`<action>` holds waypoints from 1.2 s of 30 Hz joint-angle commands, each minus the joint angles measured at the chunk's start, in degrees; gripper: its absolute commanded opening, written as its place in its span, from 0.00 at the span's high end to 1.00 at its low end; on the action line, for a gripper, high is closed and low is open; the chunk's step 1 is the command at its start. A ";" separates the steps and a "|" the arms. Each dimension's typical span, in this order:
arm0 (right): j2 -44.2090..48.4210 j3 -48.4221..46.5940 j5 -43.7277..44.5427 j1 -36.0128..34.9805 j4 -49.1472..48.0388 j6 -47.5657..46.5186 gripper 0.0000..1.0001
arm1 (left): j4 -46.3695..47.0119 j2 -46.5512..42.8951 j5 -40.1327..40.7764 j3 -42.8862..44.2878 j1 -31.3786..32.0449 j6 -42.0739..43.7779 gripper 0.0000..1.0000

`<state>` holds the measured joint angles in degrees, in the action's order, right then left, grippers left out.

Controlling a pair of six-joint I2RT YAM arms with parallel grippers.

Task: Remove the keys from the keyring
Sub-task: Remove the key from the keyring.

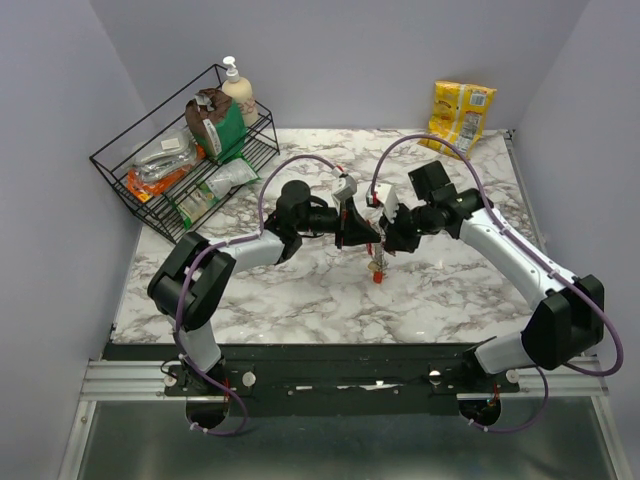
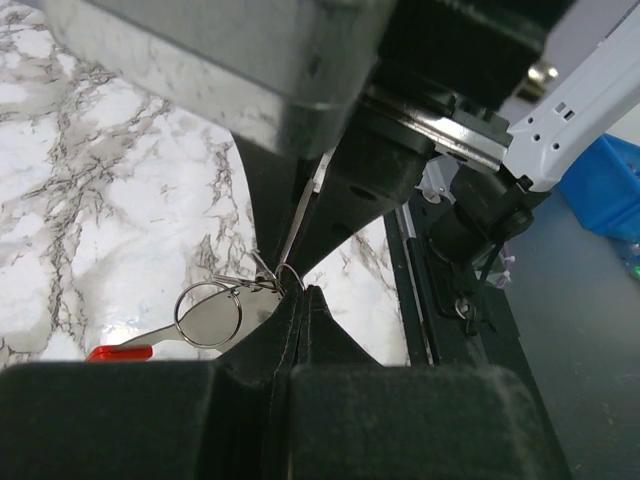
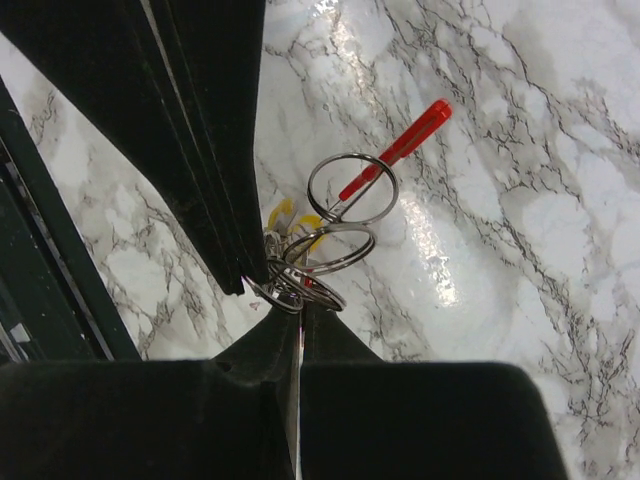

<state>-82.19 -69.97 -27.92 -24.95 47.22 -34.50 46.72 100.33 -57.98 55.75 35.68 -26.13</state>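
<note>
The keyring (image 3: 292, 288), with keys (image 3: 400, 148) hanging from it, is held over the middle of the desk (image 1: 300, 300). It is pinched by the closed left end effector (image 1: 360, 232) and the closed right end effector (image 1: 390, 236). A wire rack (image 1: 112, 160) and a yellow bag (image 1: 460, 115) are set well behind.

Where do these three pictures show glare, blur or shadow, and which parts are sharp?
Right wrist view: white glare on the table beside the sharp keyring; the right gripper is dark and soft-edged. Left wrist view: the grey casing up top is blurred, the key below it in focus. Top view: even light, only faint shadows.
</note>
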 commanded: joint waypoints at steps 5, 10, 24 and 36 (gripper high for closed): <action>-0.87 1.86 3.13 -0.45 -0.90 -0.57 0.94 | 7.16 -1.46 -2.23 -0.37 -0.61 -3.31 1.00; 1.33 2.91 6.03 -0.36 -2.05 -0.74 0.94 | 6.11 -1.37 -2.41 -0.20 -0.70 -2.70 0.99; 5.11 -0.07 13.68 0.69 -4.42 -1.71 0.94 | 4.17 -1.11 -3.64 0.77 -0.79 -2.08 0.77; 6.08 -3.76 11.31 0.60 -1.43 -3.29 0.94 | -8.56 -1.37 -0.48 3.67 -0.79 5.82 0.76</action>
<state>-78.00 -71.13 -15.92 -24.38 44.93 -36.56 45.67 100.33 -60.01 56.66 35.20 -25.74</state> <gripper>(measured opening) 0.068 0.237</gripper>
